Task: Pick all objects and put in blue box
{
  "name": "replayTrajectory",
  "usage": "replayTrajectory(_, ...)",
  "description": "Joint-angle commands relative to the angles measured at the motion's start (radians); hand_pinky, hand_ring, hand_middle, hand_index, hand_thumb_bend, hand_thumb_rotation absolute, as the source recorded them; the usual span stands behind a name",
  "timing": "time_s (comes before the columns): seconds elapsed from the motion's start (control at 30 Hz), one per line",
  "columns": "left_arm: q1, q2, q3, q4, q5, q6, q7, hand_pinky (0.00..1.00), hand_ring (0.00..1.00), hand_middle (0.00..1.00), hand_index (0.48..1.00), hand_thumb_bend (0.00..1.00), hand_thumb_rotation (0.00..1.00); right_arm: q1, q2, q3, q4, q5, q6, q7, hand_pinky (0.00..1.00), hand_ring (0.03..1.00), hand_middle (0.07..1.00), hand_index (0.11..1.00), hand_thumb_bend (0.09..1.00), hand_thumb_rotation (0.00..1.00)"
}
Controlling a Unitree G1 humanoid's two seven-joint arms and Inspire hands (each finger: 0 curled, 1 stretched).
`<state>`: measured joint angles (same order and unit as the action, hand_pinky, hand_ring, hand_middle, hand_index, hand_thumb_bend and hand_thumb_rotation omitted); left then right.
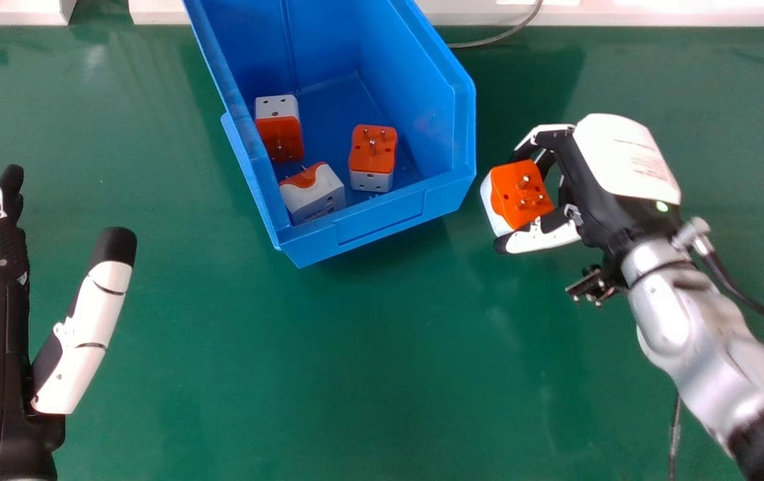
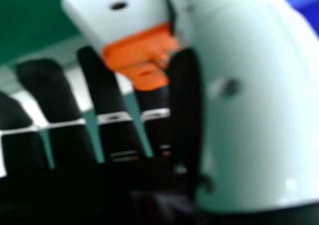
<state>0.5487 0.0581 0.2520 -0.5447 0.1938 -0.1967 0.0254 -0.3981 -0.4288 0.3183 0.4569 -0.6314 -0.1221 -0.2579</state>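
My right hand (image 1: 572, 180) is to the right of the blue box (image 1: 382, 217) in the head view, with an orange and white plug adapter (image 1: 512, 194) pinched between thumb and fingers. In the right hand view the adapter (image 2: 119, 15) sits between the fingers and thumb of my right hand (image 2: 102, 90). Three adapters rest inside the box: one (image 1: 279, 130) by its left wall, one (image 1: 373, 153) standing with its pins up, and a tilted one (image 1: 311, 190) near the front wall. My left hand (image 1: 4, 327) is at the left edge, open and holding nothing.
The green table (image 1: 275, 374) stretches out around the box. A grey cable (image 1: 502, 35) runs behind the box's right side, and a dark cable (image 1: 749, 300) lies by my right forearm. White frames (image 1: 622, 15) line the far edge.
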Motion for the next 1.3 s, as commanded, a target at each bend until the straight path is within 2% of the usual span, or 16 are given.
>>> replayTrajectory(0.0, -0.013, 0.012, 0.006, 0.008, -0.012, -0.026, 0.001, 1.00, 1.00, 1.00, 1.000, 0.59, 0.79, 0.084, -0.027, -0.048, -0.187, 0.020, 0.025, 0.038, 0.10, 0.132, 0.193, 0.470, 0.485, 0.14)
replayTrajectory(0.1, -0.029, 0.016, 0.008, 0.029, -0.019, -0.038, -0.001, 1.00, 1.00, 1.00, 1.000, 0.61, 0.79, 0.186, -0.030, -0.082, -0.370, 0.016, 0.065, 0.091, 0.09, 0.121, 0.181, 0.469, 0.485, 0.15)
replayTrajectory(0.17, -0.036, 0.017, 0.007, 0.038, -0.017, -0.042, 0.001, 1.00, 1.00, 1.00, 1.000, 0.62, 0.81, 0.233, -0.027, -0.099, -0.463, 0.007, 0.089, 0.124, 0.08, 0.110, 0.165, 0.469, 0.485, 0.15)
replayTrajectory(0.23, -0.042, 0.017, 0.004, 0.039, -0.017, -0.027, -0.003, 1.00, 1.00, 1.00, 1.000, 0.63, 0.81, 0.284, -0.027, -0.116, -0.570, 0.005, 0.102, 0.162, 0.07, 0.102, 0.153, 0.469, 0.485, 0.14)
replayTrajectory(0.3, -0.047, 0.015, -0.001, 0.038, -0.028, -0.009, -0.010, 1.00, 1.00, 1.00, 1.000, 0.67, 0.82, 0.322, -0.025, -0.130, -0.651, 0.012, 0.082, 0.183, 0.07, 0.094, 0.144, 0.469, 0.485, 0.14)
replayTrajectory(0.37, -0.052, 0.012, -0.005, 0.038, -0.032, 0.001, -0.011, 1.00, 1.00, 1.00, 1.000, 0.69, 0.81, 0.334, -0.019, -0.137, -0.681, 0.012, 0.056, 0.181, 0.06, 0.088, 0.136, 0.469, 0.485, 0.14)
replayTrajectory(0.53, -0.065, 0.009, -0.015, 0.042, -0.019, 0.002, -0.003, 1.00, 1.00, 1.00, 1.000, 0.71, 0.82, 0.326, 0.008, -0.135, -0.750, 0.001, 0.051, 0.214, 0.06, 0.076, 0.122, 0.469, 0.485, 0.14)
replayTrajectory(0.77, -0.057, 0.001, -0.030, 0.025, -0.007, 0.023, 0.005, 1.00, 1.00, 1.00, 1.000, 0.73, 0.82, 0.233, 0.063, -0.108, -0.744, -0.006, 0.014, 0.221, 0.05, 0.072, 0.123, 0.469, 0.485, 0.13)
replayTrajectory(0.83, -0.055, 0.000, -0.032, 0.027, -0.005, 0.021, 0.008, 1.00, 1.00, 1.00, 1.000, 0.73, 0.83, 0.187, 0.086, -0.095, -0.717, -0.008, 0.012, 0.223, 0.04, 0.067, 0.118, 0.469, 0.485, 0.13)
replayTrajectory(0.9, -0.055, -0.004, -0.035, 0.031, -0.010, 0.018, 0.008, 1.00, 1.00, 1.00, 1.000, 0.73, 0.82, 0.143, 0.104, -0.084, -0.684, -0.016, 0.011, 0.223, 0.05, 0.082, 0.140, 0.469, 0.484, 0.13)
replayTrajectory(0.97, -0.057, -0.005, -0.037, 0.040, -0.019, 0.004, 0.007, 1.00, 1.00, 1.00, 1.000, 0.74, 0.82, 0.092, 0.126, -0.071, -0.641, -0.015, 0.016, 0.228, 0.11, 0.159, 0.247, 0.475, 0.482, 0.14)
replayTrajectory(1.03, -0.057, -0.006, -0.040, 0.047, -0.020, -0.007, 0.009, 1.00, 1.00, 1.00, 1.000, 0.74, 0.81, 0.031, 0.155, -0.054, -0.585, -0.019, 0.016, 0.219, 0.16, 0.221, 0.316, 0.479, 0.482, 0.14)
replayTrajectory(1.1, -0.056, -0.005, -0.043, 0.051, -0.019, -0.018, 0.009, 1.00, 1.00, 1.00, 1.000, 0.74, 0.81, -0.049, 0.190, -0.032, -0.482, -0.035, -0.001, 0.180, 0.13, 0.187, 0.266, 0.474, 0.482, 0.14)
replayTrajectory(1.2, -0.051, -0.006, -0.045, 0.050, -0.010, -0.025, 0.012, 1.00, 1.00, 1.00, 1.000, 0.73, 0.81, -0.152, 0.233, -0.008, -0.356, -0.053, -0.002, 0.155, 0.08, 0.118, 0.183, 0.470, 0.480, 0.14)
replayTrajectory(1.27, -0.046, -0.006, -0.046, 0.049, -0.001, -0.029, 0.014, 1.00, 1.00, 1.00, 1.000, 0.72, 0.82, -0.217, 0.254, 0.009, -0.282, -0.076, 0.007, 0.141, 0.09, 0.138, 0.218, 0.472, 0.481, 0.14)
